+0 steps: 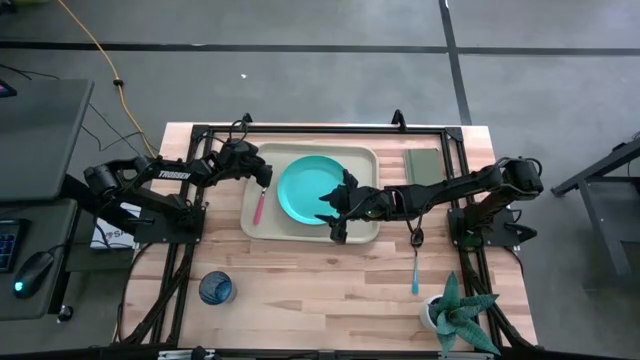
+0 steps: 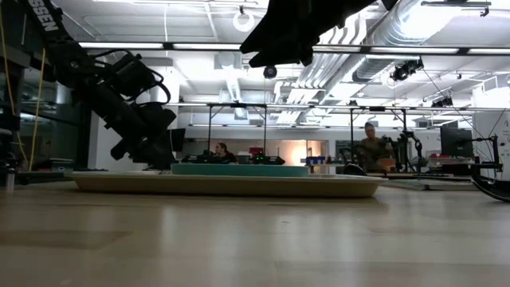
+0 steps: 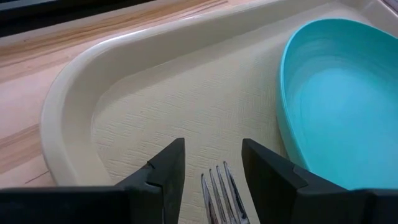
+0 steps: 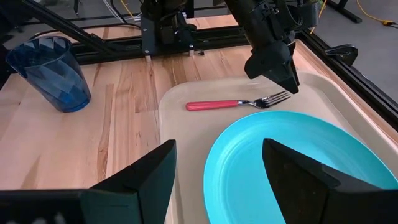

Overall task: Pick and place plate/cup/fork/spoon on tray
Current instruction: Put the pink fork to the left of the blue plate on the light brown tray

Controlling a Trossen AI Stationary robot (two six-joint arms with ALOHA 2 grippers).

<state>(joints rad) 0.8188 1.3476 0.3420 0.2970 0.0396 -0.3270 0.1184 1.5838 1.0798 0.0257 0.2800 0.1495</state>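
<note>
The beige tray (image 1: 300,238) lies at the table's middle far side. On it lie the turquoise plate (image 1: 305,185) and, left of the plate, the red-handled fork (image 1: 259,206), flat on the tray floor. My left gripper (image 1: 263,178) is open just above the fork's tines (image 3: 219,190), one finger on either side, touching nothing; it also shows in the right wrist view (image 4: 273,65). My right gripper (image 1: 330,208) is open and empty above the plate's near right rim (image 4: 292,162). The blue cup (image 1: 215,288) stands on the table's near left. The spoon (image 1: 415,268) lies right of the tray.
A grey-green pad (image 1: 425,163) lies right of the tray at the far side. A potted plant (image 1: 455,315) stands at the near right corner. Bare wood lies between the cup and the spoon. People sit in the room beyond the table (image 2: 370,143).
</note>
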